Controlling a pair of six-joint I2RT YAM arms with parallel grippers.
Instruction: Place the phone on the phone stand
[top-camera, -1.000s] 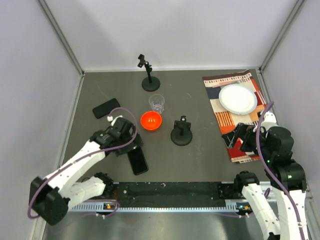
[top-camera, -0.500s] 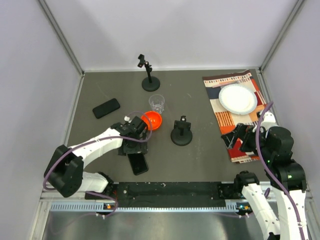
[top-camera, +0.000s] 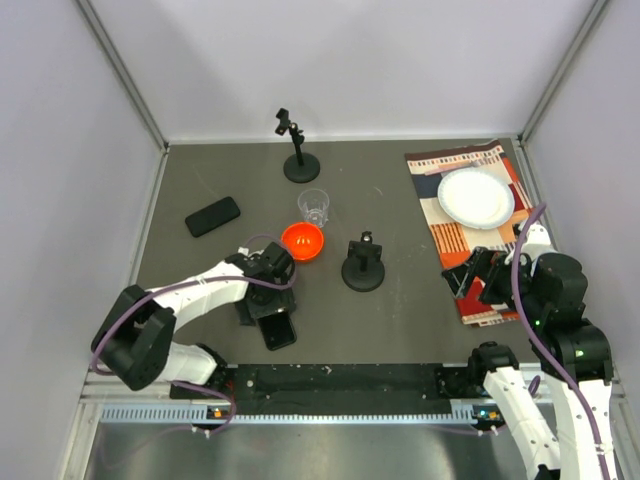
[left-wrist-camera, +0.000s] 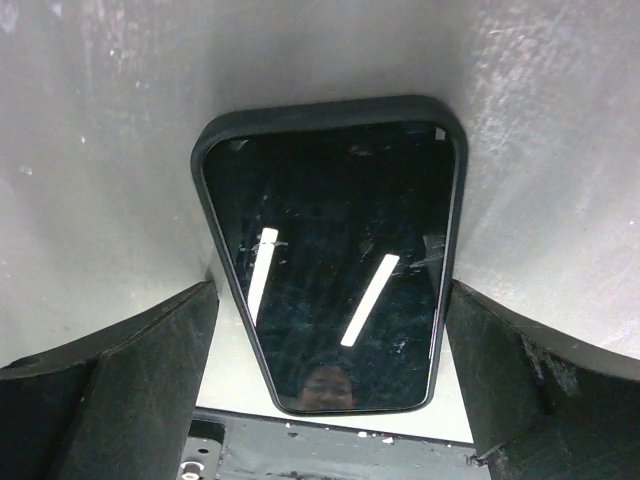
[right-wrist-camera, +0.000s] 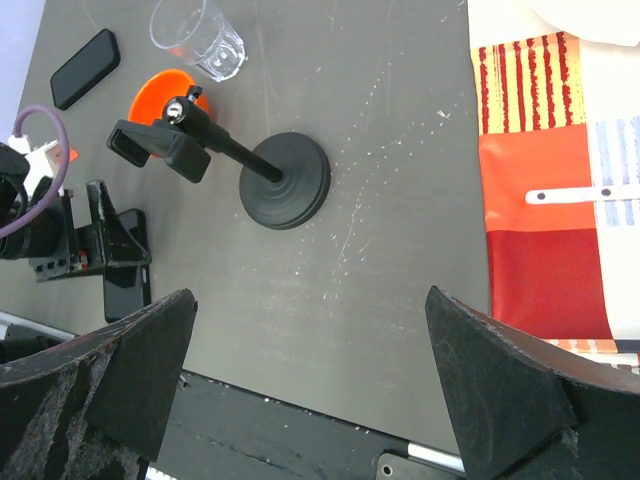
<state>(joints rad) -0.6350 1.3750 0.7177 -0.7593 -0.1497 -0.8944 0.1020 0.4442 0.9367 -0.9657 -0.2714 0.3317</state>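
A black phone lies flat on the dark table near the front edge; it also shows in the top view. My left gripper is open just above the phone's middle, one finger on each side of it and not touching; in the top view it is the left gripper. The short black phone stand stands mid-table, to the right of the phone, and shows in the right wrist view. My right gripper is open and empty, high over the table's right side.
A second black phone lies at the left. An orange bowl and a clear cup stand close behind my left gripper. A tall thin stand is at the back. A white plate sits on a striped cloth at the right.
My left gripper has moved down and toward the table's front edge, coming over the phone. The phone and the right arm have not moved.
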